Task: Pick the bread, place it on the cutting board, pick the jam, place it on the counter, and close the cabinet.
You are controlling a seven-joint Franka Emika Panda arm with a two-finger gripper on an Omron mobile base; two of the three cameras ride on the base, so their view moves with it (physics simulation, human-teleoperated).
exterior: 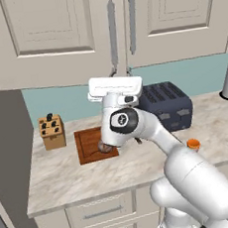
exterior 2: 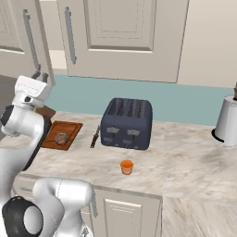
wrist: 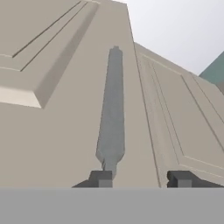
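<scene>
My gripper [exterior: 114, 72] [exterior 2: 40, 75] is up at the cabinet [exterior: 58, 37], against the lower end of the left door's silver bar handle [wrist: 111, 113]. Its fingertips [wrist: 100, 178] stand apart with nothing between them, so it is open. That left door [exterior 2: 23, 41] looks to stand slightly proud of the right door [exterior: 180, 14]. The dark round bread [exterior 2: 61, 138] lies on the reddish cutting board [exterior: 88, 138] [exterior 2: 69, 129], and my arm partly hides it in the left base view. The orange jam [exterior: 193, 144] [exterior 2: 127, 166] stands on the counter [exterior: 67, 175] near its front edge.
A dark blue toaster [exterior: 166, 105] [exterior 2: 127, 122] sits at the back of the counter, with a knife [exterior 2: 95, 136] lying between it and the board. A light wooden knife block [exterior: 52, 131] stands left of the board. A white appliance [exterior 2: 227, 121] is at the far right.
</scene>
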